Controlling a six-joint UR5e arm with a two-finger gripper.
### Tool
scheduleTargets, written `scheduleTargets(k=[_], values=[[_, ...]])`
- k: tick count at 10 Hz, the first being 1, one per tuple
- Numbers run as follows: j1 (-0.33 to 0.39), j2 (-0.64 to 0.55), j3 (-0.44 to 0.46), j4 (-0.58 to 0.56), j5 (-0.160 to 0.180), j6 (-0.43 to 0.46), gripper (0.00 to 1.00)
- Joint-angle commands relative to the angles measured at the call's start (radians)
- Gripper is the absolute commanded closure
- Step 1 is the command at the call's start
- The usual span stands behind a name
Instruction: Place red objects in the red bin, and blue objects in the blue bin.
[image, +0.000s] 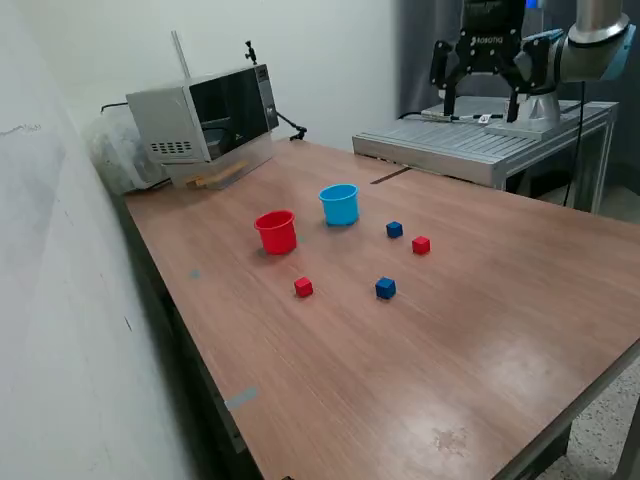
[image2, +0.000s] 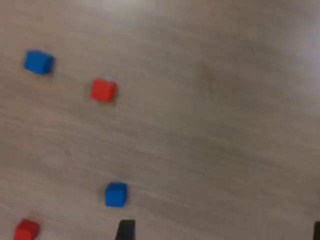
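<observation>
In the exterior view, a wooden table (image: 480, 330) stands along a white wall, with a microwave (image: 205, 120) at its far corner. The red cup (image: 276, 231) sits beside the blue cup (image: 339, 204). Near the red cup lie four cubes: red (image: 303, 287), red (image: 421, 244), blue (image: 385, 288), blue (image: 394, 229). The gripper (image: 480, 105) hangs high, fingers spread, empty.

The blurred wrist view shows all four cubes lying apart on wood grain.
</observation>
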Motion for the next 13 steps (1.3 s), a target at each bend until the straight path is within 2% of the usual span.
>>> scheduleTargets(k=[1, 4, 5, 7, 8, 11, 13], values=[[-0.01, 0.196, -0.101, -0.13, 0.001, 0.032, 0.0], [-0.044, 0.325, -0.232, -0.171, -0.007, 0.036, 0.0], [-0.071, 0.348, -0.24, -0.184, -0.007, 0.047, 0.0], [-0.128, 0.38, -0.272, -0.204, -0.044, 0.053, 0.0], [-0.163, 0.391, -0.293, -0.202, -0.051, 0.055, 0.0], [-0.242, 0.434, -0.307, -0.205, -0.052, 0.053, 0.0], [-0.242, 0.454, -0.3, -0.208, -0.05, 0.055, 0.0]])
